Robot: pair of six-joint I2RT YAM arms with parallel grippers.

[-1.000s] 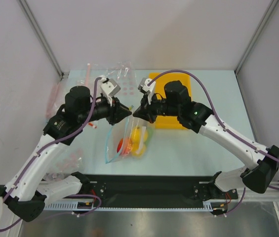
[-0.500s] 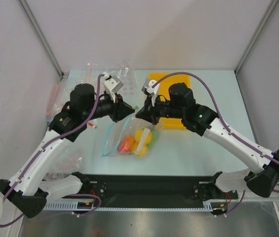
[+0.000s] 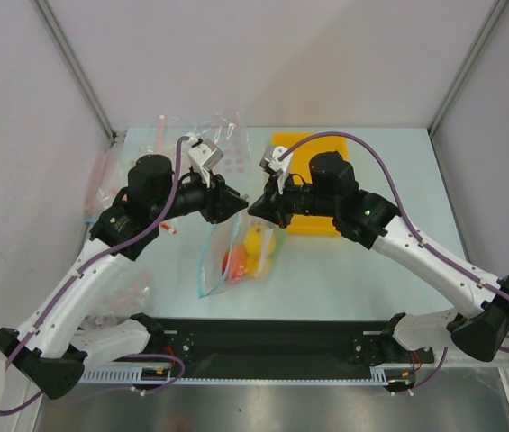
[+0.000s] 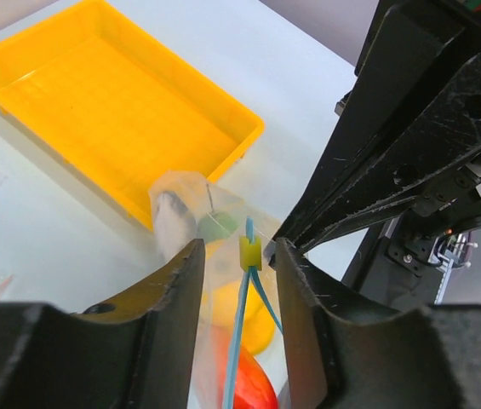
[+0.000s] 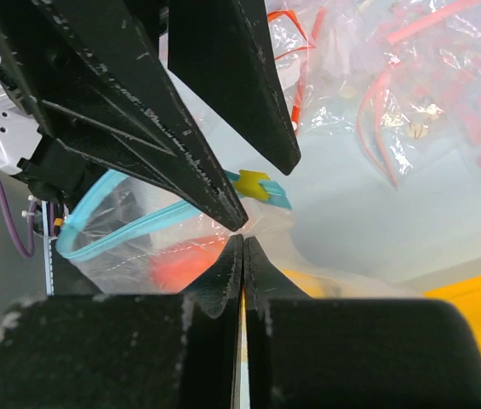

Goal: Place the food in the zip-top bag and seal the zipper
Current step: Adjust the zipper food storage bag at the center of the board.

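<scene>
Left gripper [image 4: 237, 249]: fingers spread, straddling the zipper [image 4: 238, 324] and its slider [image 4: 249, 252], seemingly without touching them.
Right gripper [image 5: 242, 245]: fingers pressed together, apparently pinching the zip-top bag [image 3: 221, 261] mouth opposite.
Food [image 3: 249, 250]: bagged, hanging below both.
Hazard: thin film slipping from the pinch and dropping the bag.

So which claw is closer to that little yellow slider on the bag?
Left. The left gripper straddles the yellow slider, a finger either side; the right gripper pinches the zip-top bag just beside it.

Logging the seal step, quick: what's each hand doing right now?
Left hand: open, the zipper's yellow slider in the gap, not gripped.
Right hand: closed, apparently pinching the bag at its top edge.
</scene>
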